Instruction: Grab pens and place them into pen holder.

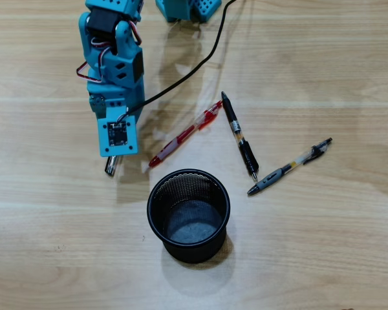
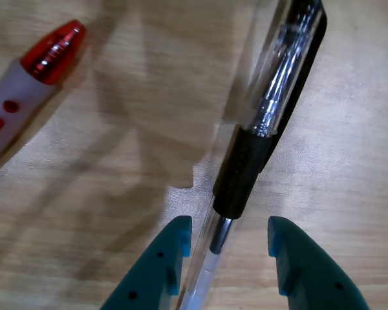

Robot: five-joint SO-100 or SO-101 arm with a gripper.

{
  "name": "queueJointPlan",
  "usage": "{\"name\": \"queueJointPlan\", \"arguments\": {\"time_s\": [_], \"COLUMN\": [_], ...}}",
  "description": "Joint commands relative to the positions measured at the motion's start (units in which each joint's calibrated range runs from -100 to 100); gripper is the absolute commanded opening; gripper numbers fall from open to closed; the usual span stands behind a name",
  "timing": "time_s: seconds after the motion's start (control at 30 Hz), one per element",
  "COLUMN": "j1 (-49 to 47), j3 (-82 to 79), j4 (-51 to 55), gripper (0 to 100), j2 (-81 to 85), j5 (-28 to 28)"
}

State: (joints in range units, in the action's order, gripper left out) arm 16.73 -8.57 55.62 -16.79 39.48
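Black pen (image 2: 246, 174) between teal fingers (image 2: 165, 265): tip blurred, cap end cut off at top edge. Red pen (image 2: 48, 55) upper left of fingers: barrel cropped. Finger bases out of frame below.

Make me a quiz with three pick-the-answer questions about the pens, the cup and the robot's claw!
1. In the overhead view, where is the red pen?
A. inside the cup
B. on the table above the cup
C. in the claw

2. What colour is the cup?
A. black
B. yellow
C. white

3. In the wrist view, how is the claw?
A. shut on the red pen
B. shut on nothing
C. open, with a black pen between its fingers

Answers: 1 B, it lies on the wood beyond the rim. 2 A, the mesh and rim are black. 3 C, gaps show on both sides of the pen.
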Motion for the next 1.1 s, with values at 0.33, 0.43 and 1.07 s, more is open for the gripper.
{"name": "queueJointPlan", "arguments": {"time_s": [0.33,0.43,1.07], "j1": [-0.80,-0.26,-0.53], "j3": [2.84,2.66,2.93], "j4": [0.38,0.38,-0.39], "gripper": [5,2,2], "j2": [-5.26,-5.17,30.53], "j5": [0.78,0.78,0.73]}}
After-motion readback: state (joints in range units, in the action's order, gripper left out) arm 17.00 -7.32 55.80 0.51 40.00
